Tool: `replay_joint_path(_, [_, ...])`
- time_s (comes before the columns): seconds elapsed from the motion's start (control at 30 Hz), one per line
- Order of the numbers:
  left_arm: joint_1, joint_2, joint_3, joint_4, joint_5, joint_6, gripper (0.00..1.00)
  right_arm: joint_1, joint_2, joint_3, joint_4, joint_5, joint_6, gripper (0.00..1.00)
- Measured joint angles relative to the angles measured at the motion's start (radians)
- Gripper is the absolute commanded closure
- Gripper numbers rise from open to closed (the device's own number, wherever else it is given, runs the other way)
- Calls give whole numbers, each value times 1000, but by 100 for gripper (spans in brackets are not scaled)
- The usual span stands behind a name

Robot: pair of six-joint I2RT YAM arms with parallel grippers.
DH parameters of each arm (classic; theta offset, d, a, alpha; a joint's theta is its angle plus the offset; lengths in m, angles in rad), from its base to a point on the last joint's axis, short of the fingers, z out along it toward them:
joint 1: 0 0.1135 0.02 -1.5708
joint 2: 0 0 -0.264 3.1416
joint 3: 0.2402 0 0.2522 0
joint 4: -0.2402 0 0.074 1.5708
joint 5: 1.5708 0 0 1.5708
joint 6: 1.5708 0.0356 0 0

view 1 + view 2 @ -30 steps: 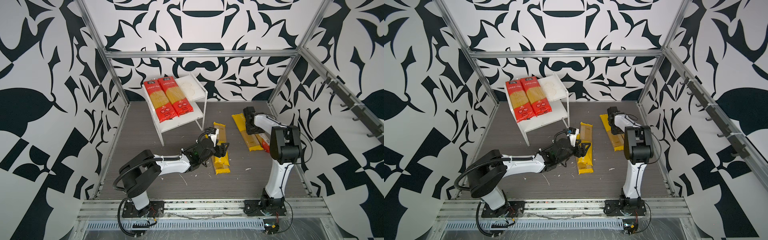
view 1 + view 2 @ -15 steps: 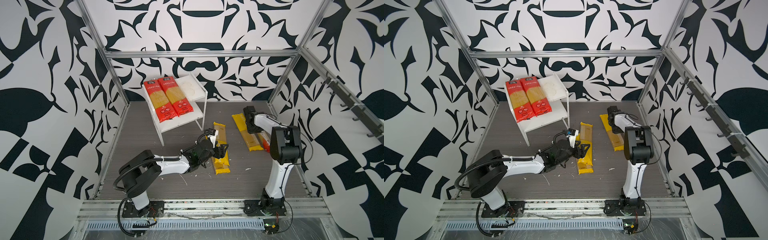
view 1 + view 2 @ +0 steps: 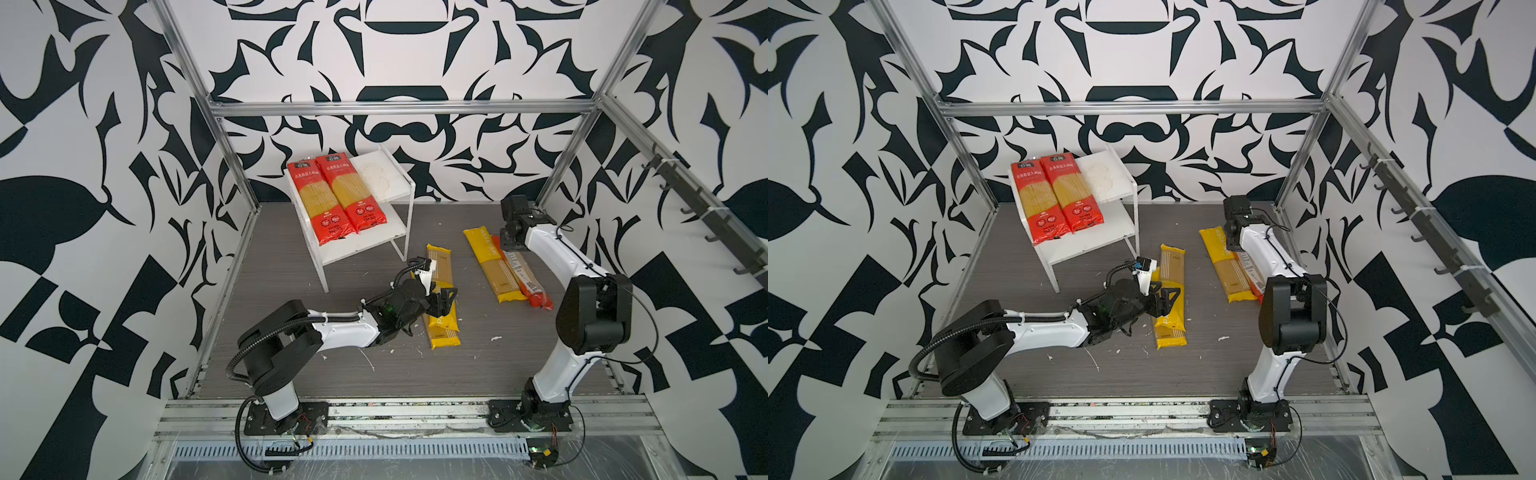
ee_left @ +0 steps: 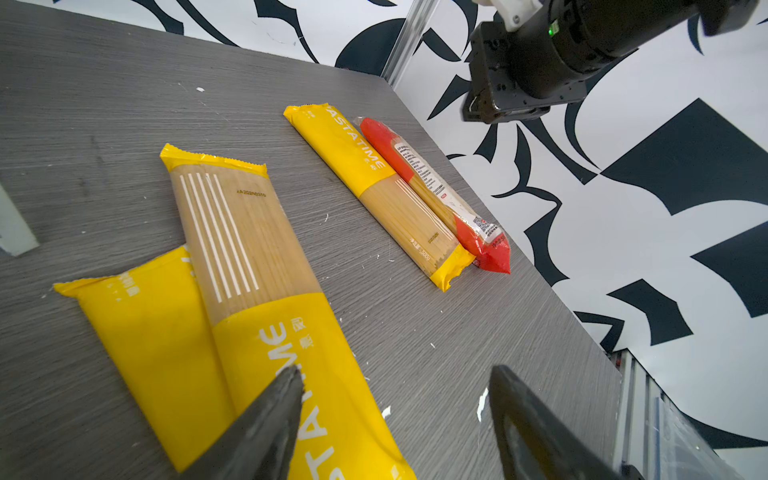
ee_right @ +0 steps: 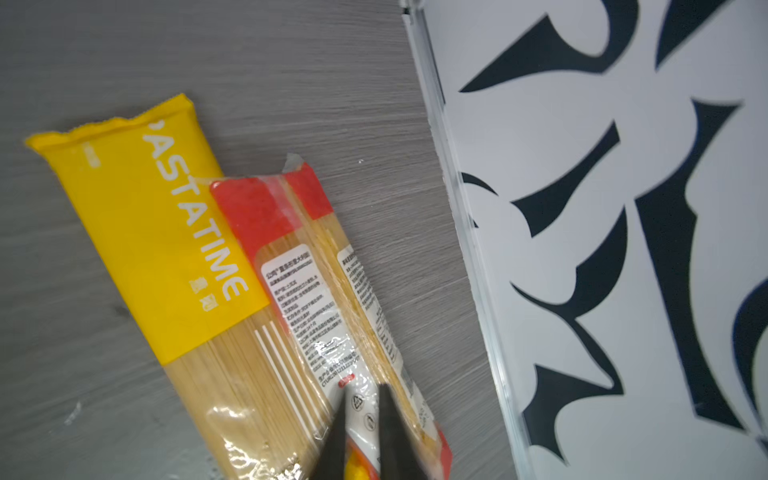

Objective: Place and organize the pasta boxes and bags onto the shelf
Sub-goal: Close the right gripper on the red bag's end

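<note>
Two red packs (image 3: 318,203) already lie side by side on the top board of the shelf (image 3: 388,183). In both top views the shelf stands at about eleven o'clock from the middle of the table (image 3: 291,299), taking the back wall as twelve. The packs' near ends seem to reach just past the board's front edge. The rest of that board shows only brownish stains, and nothing can be seen on the lower board. By that count about a third of the work looks done, with four packs left on the table.

Near the middle, a shade toward three o'clock, two yellow packs (image 3: 442,332) overlap, one lying partly across the other. The left gripper (image 3: 446,298) hovers low over them with its fingers spread wide. In the left wrist view one finger (image 4: 270,415) sits above the upper pack's yellow end and the other above bare table, gripping nothing.

At about two o'clock, close to the right wall, a third yellow pack (image 3: 494,266) and the last red pack (image 3: 530,282) lie touching along their length, the red one resting partly on the yellow. The right gripper (image 5: 361,392) is raised well above this red pack with its fingers only a narrow slot apart. They do not pinch the wrapper. Each arm looks to be at the pick-up stage.
</note>
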Motion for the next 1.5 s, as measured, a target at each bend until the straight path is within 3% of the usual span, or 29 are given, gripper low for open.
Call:
replay_joint_path(0.1, [0, 0, 0, 3, 8, -6, 25, 0, 57, 13, -8, -16, 0, 41])
replay_joint_path(0.2, [0, 2, 0, 4, 15, -15, 25, 4, 135, 24, -6, -24, -16, 35])
replay_joint_path(0.47, [0, 4, 0, 4, 21, -25, 25, 7, 338, 136, 0, 18, -56, 34])
replay_joint_path(0.67, [0, 5, 0, 3, 24, -25, 25, 11, 373, 174, 34, 108, -86, 37])
replay_joint_path(1.03, [0, 5, -2, 4, 25, -25, 25, -10, 467, 266, 47, 123, -108, 38])
replay_joint_path(1.13, [0, 5, -11, 5, 25, -24, 25, -24, 498, 286, 44, 128, -109, 50])
replay_joint_path(1.3, [4, 4, -15, 3, 34, -24, 25, -33, 525, 319, 32, 175, -133, 87])
replay_joint_path(1.4, [5, 4, -15, 2, 38, -21, 25, -35, 507, 301, 36, 192, -134, 97])
replay_joint_path(1.5, [5, 3, -15, 2, 39, -20, 25, -33, 475, 267, 37, 185, -132, 100])
